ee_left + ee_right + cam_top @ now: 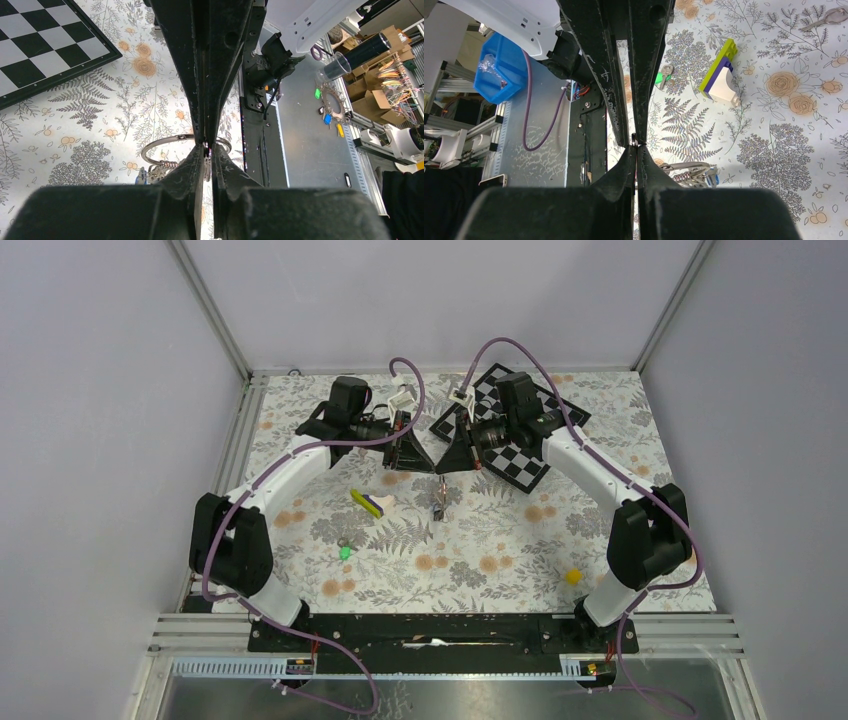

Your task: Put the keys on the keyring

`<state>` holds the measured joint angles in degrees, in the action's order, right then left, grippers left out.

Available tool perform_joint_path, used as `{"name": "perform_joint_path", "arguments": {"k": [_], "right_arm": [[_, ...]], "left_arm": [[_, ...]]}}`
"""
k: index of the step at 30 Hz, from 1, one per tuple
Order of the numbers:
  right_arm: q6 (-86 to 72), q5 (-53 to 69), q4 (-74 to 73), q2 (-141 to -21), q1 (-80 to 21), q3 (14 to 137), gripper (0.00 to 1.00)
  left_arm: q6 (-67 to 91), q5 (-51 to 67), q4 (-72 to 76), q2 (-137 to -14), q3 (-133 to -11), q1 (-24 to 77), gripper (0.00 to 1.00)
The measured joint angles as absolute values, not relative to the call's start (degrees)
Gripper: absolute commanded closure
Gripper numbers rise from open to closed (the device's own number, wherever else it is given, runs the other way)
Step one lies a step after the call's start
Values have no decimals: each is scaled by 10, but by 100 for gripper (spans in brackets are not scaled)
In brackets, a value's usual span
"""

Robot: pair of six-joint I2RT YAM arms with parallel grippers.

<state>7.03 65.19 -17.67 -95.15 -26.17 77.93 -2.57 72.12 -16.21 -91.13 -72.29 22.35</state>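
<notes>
My left gripper (428, 466) and right gripper (446, 466) meet tip to tip over the middle of the table. Both are shut on the thin silver keyring (165, 142), which also shows in the right wrist view (684, 165). A small bunch of keys (440, 503) hangs from the ring, one with a blue head (142, 175) that also shows in the right wrist view (712, 177). A green-headed key (345, 552) lies loose on the table to the front left and shows in the right wrist view (659, 78). No black-headed key shows clearly.
The yellow-white-purple wedge block (372, 503) lies left of the hanging keys. A small yellow cube (573, 576) sits front right. A chessboard (520, 455) lies at the back right under the right arm. A bare silver key (829, 17) lies on the floral cloth.
</notes>
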Motion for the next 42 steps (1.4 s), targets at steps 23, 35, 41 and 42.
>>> {"name": "perform_joint_path", "arguments": {"k": [23, 35, 41, 42], "right_arm": [[72, 661, -168, -949, -258, 761, 74], [81, 661, -159, -933, -251, 746, 93], [83, 661, -156, -932, -251, 746, 100], [83, 661, -155, -932, -251, 746, 100]], "left_arm": [[11, 718, -118, -912, -717, 224, 100], [20, 721, -104, -912, -716, 223, 100], [25, 723, -99, -912, -715, 221, 100], [27, 723, -96, -912, -714, 221, 98]]}}
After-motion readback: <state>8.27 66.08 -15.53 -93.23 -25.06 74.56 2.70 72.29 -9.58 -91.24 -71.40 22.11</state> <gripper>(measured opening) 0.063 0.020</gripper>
